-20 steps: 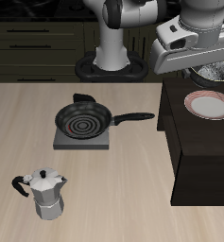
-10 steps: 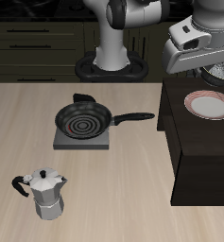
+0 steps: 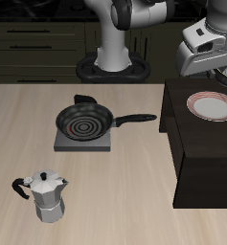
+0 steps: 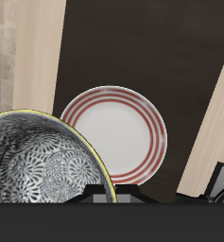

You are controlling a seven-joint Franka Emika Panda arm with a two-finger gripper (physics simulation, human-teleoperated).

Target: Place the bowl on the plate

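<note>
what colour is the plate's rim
White plate with red-pink rings around the rim, clearest in the wrist view.

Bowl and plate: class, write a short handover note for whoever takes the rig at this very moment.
Pincer: shut on the bowl, holding it.
Bowl: close under the wrist camera, beside the plate, not on it.
Plate: empty, on the dark surface standing on the table.
Done: arm brought near the plate.
Left: set the bowl on the plate and let go.

White arm, grey joints
</note>
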